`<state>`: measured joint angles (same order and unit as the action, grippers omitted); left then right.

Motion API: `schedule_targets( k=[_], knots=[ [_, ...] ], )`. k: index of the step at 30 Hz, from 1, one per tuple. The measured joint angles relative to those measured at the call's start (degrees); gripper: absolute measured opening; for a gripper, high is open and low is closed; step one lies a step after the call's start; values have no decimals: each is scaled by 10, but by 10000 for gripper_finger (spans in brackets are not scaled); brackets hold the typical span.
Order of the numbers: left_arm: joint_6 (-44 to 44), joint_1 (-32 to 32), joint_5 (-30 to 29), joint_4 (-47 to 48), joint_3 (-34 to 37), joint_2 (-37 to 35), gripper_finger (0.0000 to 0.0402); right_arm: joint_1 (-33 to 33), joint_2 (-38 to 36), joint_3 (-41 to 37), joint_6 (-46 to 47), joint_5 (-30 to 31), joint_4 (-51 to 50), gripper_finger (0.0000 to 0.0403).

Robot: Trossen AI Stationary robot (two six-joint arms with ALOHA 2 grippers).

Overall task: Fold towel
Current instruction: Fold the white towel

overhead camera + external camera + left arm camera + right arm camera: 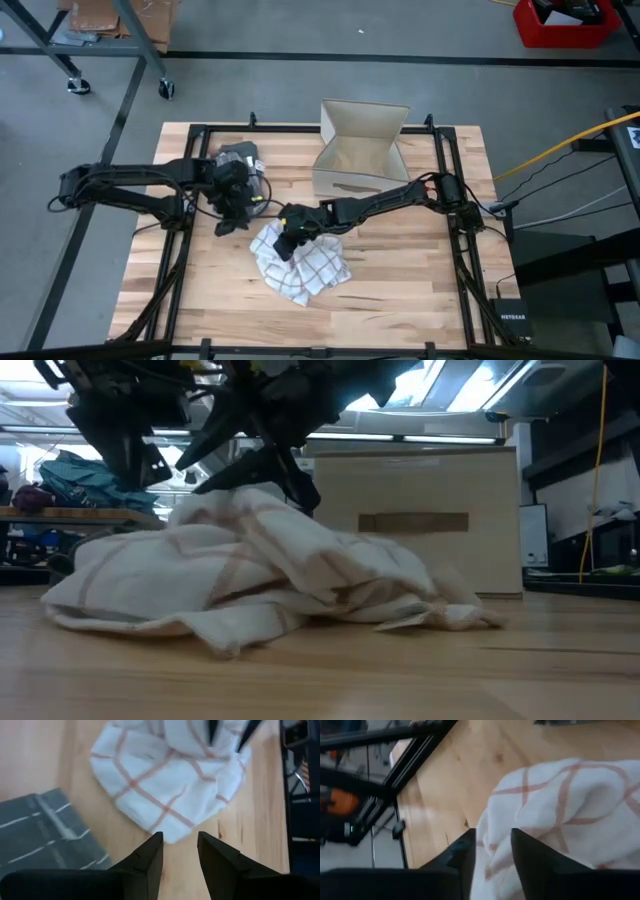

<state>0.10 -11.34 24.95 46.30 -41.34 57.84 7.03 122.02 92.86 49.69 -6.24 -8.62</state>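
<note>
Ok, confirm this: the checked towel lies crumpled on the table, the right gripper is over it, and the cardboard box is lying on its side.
One thing is wrong: the box is not on its side. The high view shows it upright, open top facing up. The rest holds: the towel lies crumpled on the table, with the right gripper over it.

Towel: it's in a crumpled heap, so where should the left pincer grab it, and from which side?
Likely the loose edge nearest the left pincer. The towel lies bunched, and the right pincer is already over its upper folds. In the left wrist view a rounded single-layer lobe lies flat on the table just ahead of the open fingers. Come from the left arm's side, low, pinching that hem.
</note>
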Motion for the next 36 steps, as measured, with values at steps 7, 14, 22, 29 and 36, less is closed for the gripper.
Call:
schedule_targets(
  k=[7, 14, 22, 29, 36],
  knots=[
    [6, 74, 0, -5, 0, 0, 114, 0, 0, 0, 119, 39, 3, 186],
    [14, 133, 0, -9, 0, 0, 114, 21, 0, 17, 147, -2, -22, 177],
    [16, 159, 0, -16, 0, 0, 114, 66, 0, 149, 75, -8, -243, 139],
    [48, 164, -5, -31, 0, 0, 114, 118, -1, 218, 4, -9, -405, 122],
    [49, 164, -16, -36, 0, 0, 114, 163, 7, 219, -109, -8, -415, 119]
  ],
)
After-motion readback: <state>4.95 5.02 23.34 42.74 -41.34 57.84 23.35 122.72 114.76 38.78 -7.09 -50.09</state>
